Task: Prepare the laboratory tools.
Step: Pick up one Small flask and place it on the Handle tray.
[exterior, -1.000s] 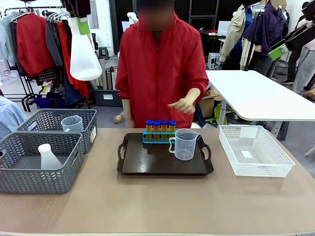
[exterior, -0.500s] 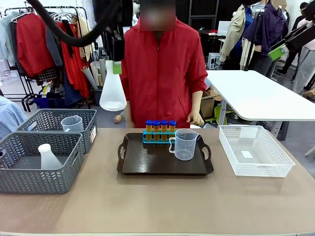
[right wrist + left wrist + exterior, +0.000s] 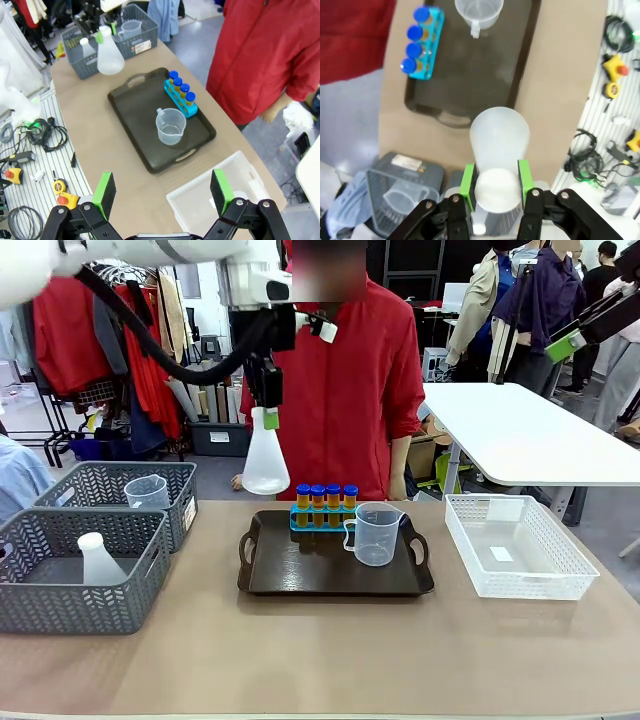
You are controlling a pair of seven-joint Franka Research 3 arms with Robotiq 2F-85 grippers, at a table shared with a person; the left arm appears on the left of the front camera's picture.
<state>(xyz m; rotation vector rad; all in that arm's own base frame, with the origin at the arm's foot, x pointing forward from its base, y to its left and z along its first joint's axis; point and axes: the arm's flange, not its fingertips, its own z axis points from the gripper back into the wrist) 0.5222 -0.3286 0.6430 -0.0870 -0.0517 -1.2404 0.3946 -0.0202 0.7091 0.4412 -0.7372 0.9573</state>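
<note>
A whitish conical flask [image 3: 265, 461] hangs upright in the upper middle-left of the front view, above the surface and over the left end of the dark tray [image 3: 300, 575]. The left gripper [image 3: 266, 415] has its green-padded fingers [image 3: 467, 181] closed on the flask's neck. On the tray, a blue rack of orange tubes with blue caps [image 3: 324, 504] stands at the far edge, and a clear measuring beaker [image 3: 375, 533] sits just in front of it, toward the right. At lower left, two grey baskets [image 3: 60, 612] hold another flask [image 3: 98, 560] and another beaker [image 3: 147, 491]. A white basket [image 3: 515, 548] sits at right. The right gripper [image 3: 162, 192] hovers high over the surface, fingers spread wide, holding nothing.
</note>
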